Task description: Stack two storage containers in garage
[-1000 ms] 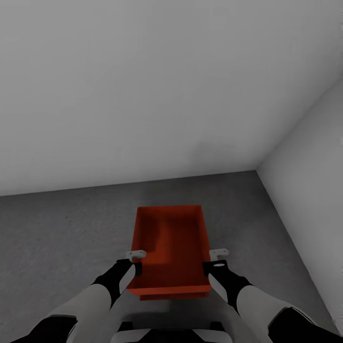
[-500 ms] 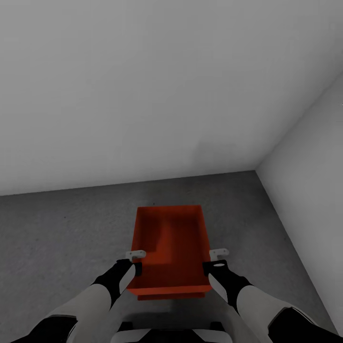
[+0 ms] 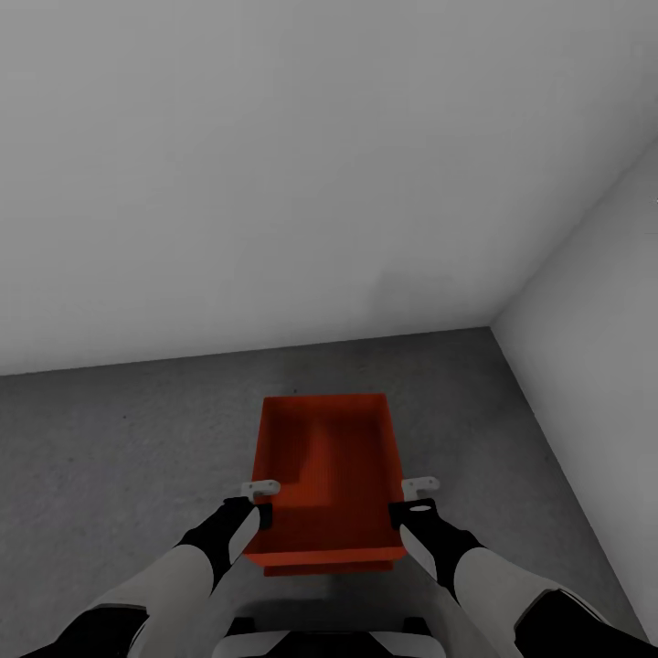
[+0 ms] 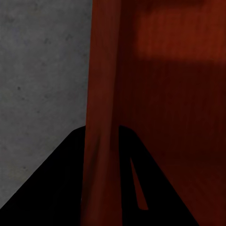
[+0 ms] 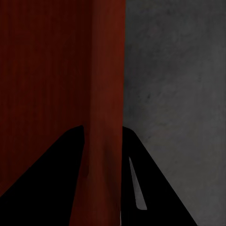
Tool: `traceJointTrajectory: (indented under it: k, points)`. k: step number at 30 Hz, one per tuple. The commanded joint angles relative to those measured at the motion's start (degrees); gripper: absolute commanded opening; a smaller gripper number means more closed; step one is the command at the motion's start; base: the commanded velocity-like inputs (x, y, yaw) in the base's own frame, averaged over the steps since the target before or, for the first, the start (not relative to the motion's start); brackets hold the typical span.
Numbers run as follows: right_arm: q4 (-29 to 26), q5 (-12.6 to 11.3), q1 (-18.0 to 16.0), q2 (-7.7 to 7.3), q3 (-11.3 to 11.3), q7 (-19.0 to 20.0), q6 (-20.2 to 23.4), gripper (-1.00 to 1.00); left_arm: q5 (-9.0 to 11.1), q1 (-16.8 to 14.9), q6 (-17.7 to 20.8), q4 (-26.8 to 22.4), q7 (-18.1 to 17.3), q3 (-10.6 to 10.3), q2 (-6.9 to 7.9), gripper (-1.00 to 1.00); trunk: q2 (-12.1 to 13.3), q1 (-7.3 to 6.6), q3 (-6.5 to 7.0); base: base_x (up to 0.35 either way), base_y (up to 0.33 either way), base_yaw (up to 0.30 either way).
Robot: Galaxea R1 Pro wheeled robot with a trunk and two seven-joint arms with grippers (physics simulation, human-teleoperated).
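1. Gripping from both sides: left gripper (image 3: 260, 501) pinched over the left long wall of the upper container (image 3: 329, 457), right gripper (image 3: 413, 498) pinched over the right long wall, each wall running up between dark fingers in the wrist views.
2. Lying straight ahead of both grippers, long axis pointing away from the robot toward the pale grey wall (image 3: 274, 183); neither arm nearer, both level at the near end.
3. Showing a second orange-red edge just under the near rim, probably the lower container (image 3: 329, 568) already beneath, though too little visible to be sure.
4. Sitting over the dark grey floor (image 3: 110, 439) of the garage, near its right-hand corner.
5. Judging the next move as keeping hold, evenly on both sides.
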Motion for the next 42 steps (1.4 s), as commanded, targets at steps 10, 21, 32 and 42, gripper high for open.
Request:
traceJointTrajectory:
  k: [10, 21, 32, 42]
  points:
    - [0.53, -0.87, -0.03, -0.08, 0.50, -0.55, 0.46, -1.00, -1.79, 0.01, -1.88, -0.26, 1.83, -1.02, 0.46, -1.00, -0.44, 0.23, -0.21, 0.000, 0.000, 0.000]
    - [0.53, -0.87, -0.03, -0.03, 0.50, -0.57, 0.46, -1.00, -1.79, 0.01, -1.88, -0.24, 1.83, -1.08, 0.46, -1.00, -4.85, 2.64, -2.19, 0.000, 0.000, 0.000]
    - [0.53, -0.88, -0.03, -0.05, 0.50, -0.55, 0.46, -1.00, -1.79, 0.01, -1.88, -0.26, 1.83, -1.10, 0.46, -1.00, -7.25, 3.96, -3.27, 0.000, 0.000, 0.000]
    - [0.53, -0.88, -0.03, -0.02, 0.50, -0.55, 0.46, -1.00, -1.79, 0.01, -1.84, -0.26, 1.83, -1.07, 0.46, -1.00, -10.86, 5.94, -4.88, 0.000, 0.000, 0.000]
